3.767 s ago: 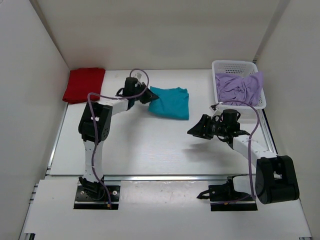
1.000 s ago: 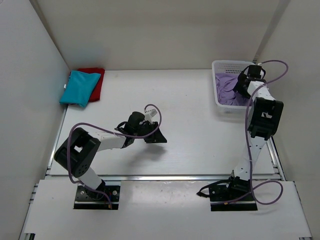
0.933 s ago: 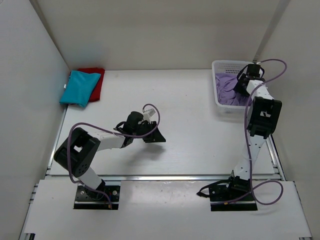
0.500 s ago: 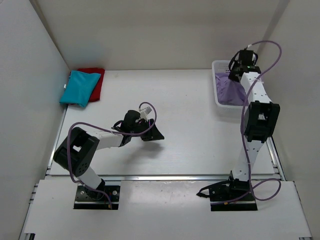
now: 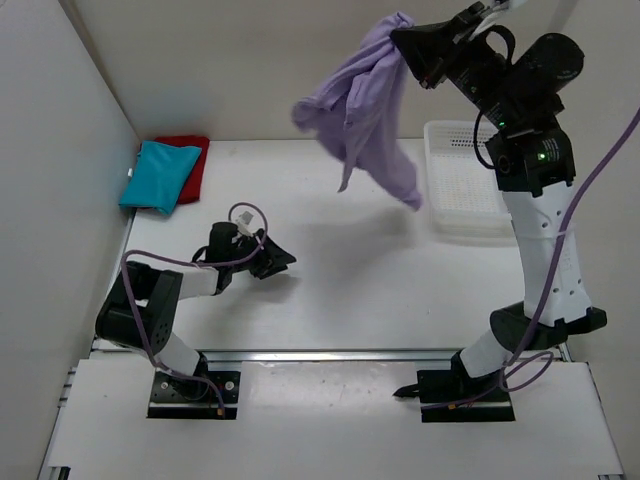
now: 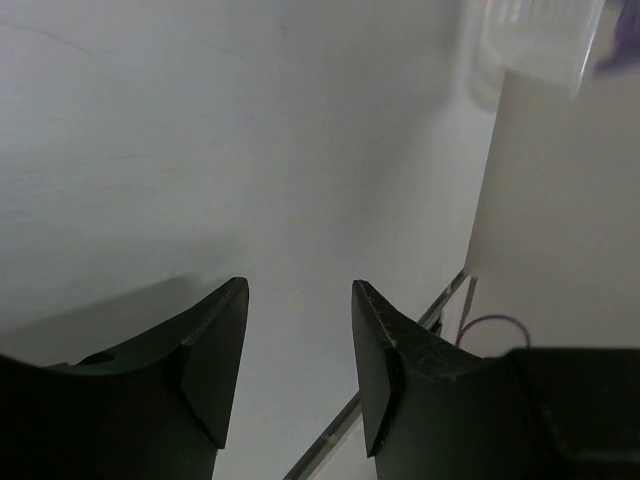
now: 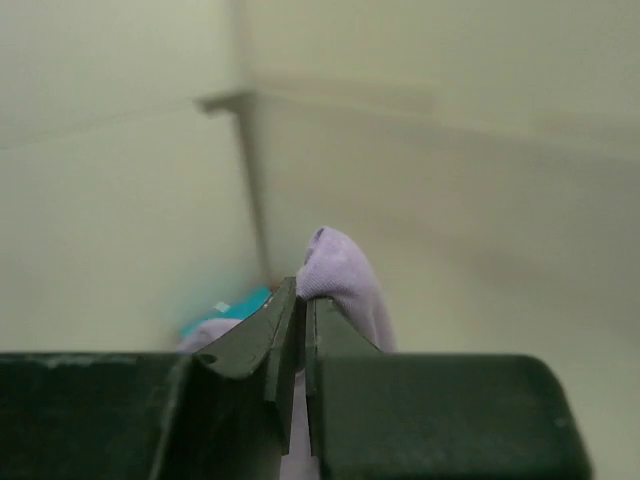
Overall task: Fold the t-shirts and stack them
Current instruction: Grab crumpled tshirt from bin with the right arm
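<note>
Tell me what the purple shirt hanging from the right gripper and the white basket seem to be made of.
The purple shirt looks like soft matte cloth, likely a thin knit: it hangs limp in loose folds from the right gripper. The basket looks like rigid white plastic: it holds a crisp boxy shape, with a fine grid of openings in its floor and walls.

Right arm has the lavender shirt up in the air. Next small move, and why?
Probably lower the right gripper toward the middle of the bare table: the lavender shirt hangs bunched, clear of the basket, and needs laying flat before the open left gripper can help fold.
</note>
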